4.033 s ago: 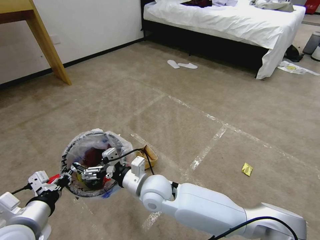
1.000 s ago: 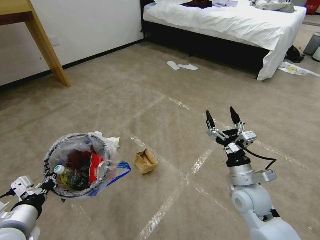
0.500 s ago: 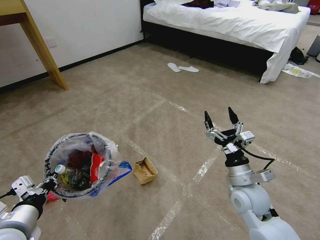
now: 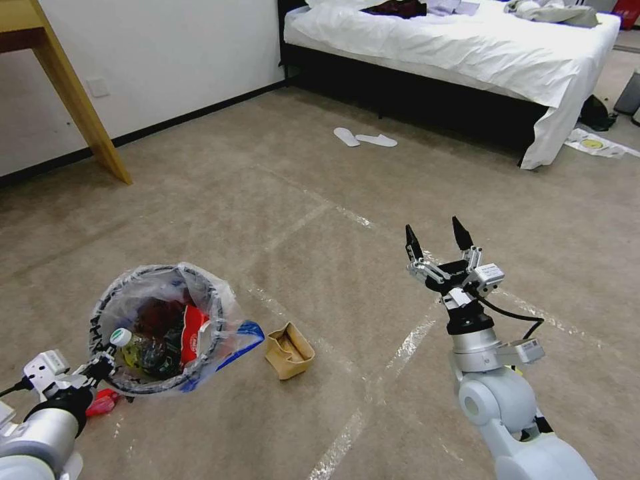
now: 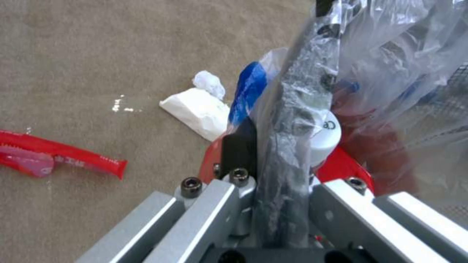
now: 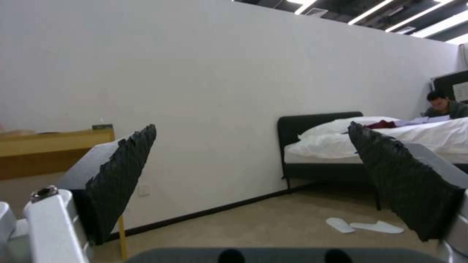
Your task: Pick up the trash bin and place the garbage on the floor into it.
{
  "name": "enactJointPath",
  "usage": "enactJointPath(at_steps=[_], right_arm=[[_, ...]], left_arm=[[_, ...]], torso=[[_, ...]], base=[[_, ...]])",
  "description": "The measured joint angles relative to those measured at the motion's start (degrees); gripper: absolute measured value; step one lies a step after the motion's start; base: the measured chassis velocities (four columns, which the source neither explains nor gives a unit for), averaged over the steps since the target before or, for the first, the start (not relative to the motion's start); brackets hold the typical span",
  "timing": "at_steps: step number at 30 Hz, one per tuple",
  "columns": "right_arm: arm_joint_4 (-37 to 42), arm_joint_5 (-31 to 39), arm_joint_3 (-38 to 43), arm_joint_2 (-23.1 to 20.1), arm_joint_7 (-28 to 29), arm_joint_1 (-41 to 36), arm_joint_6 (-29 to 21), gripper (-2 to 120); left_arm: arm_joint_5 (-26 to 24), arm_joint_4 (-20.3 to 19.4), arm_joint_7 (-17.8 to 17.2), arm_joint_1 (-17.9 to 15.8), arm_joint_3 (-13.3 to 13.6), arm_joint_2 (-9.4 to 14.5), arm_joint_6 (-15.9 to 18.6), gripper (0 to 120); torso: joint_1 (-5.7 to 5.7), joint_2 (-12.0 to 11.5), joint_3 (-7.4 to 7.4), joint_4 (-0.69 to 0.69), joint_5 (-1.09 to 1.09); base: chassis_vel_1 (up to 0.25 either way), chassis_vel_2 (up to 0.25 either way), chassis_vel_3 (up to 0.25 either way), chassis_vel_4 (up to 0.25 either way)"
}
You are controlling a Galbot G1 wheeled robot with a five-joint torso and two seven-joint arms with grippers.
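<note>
Carpet floor (image 4: pixel 200 200); cardboard box (image 4: pixel 289 341), red wrapper (image 5: pixel 58 157), perhaps tissue (image 5: pixel 197 109).

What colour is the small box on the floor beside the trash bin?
Tan brown cardboard; the box shows best in the head view.

My two arms are glossy white shells with rounded joints and a grey disc at the elbow. The right gripper (image 4: pixel 435 240) has silver linkage, two black pointed fingers (image 6: pixel 117 182) with ridged inner faces, a small white box beside the wrist and a black cable looping down. The left gripper (image 4: pixel 100 368) has brushed aluminium bars with black hex screws.
</note>
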Motion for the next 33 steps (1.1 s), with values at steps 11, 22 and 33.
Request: enactJointPath(at_steps=[11,22,33], right_arm=[[-0.9,-1.0,-0.2,0.2,0.0,-0.1,0.6,100],[-1.9,-2.0,-0.1,0.3,0.0,-0.5,1.6,100],[-1.7,-2.1,-0.8,0.2,0.2,0.5,1.4,100]], left_arm=[[0.1,0.3,0.0,0.0,0.1,-0.1,0.0,0],[0.0,0.2,0.0,-0.5,0.4,-0.3,0.0,0],[-0.3,-0.1,0.0,-0.3,-0.3,-0.2,0.0,0]], torso=[[0.00,0.0,0.00,0.00,0.00],[0.00,0.0,0.00,0.00,0.00],[0.00,0.0,0.00,0.00,0.00]], base=[[0.000,0.000,0.000,0.000],[0.000,0.000,0.000,0.000],[0.000,0.000,0.000,0.000]])
